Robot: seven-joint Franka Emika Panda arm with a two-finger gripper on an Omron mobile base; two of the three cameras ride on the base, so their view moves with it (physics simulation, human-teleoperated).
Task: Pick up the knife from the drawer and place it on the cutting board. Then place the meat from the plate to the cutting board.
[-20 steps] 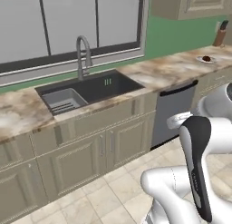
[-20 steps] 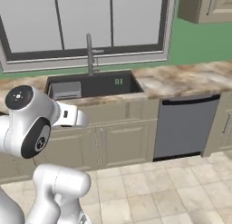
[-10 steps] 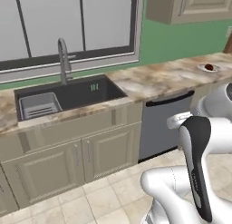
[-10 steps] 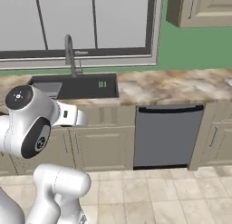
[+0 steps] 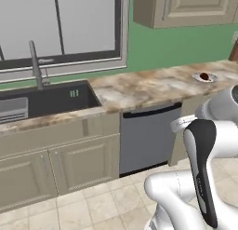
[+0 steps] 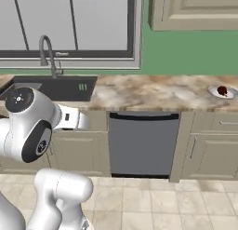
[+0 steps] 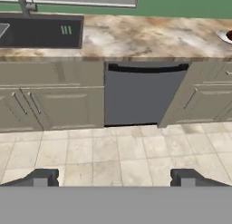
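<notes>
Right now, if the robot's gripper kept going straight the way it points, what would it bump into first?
Probably the grey dishwasher front, or the tiled floor just before it. The open gripper has nothing nearer ahead, though depth is hard to judge.

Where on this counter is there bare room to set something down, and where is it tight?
The widest bare stretch of counter runs from the sink to the plate holding the meat, directly above the dishwasher. It is tight at the faucet behind the sink, and around the plate at the counter's right end.
</notes>
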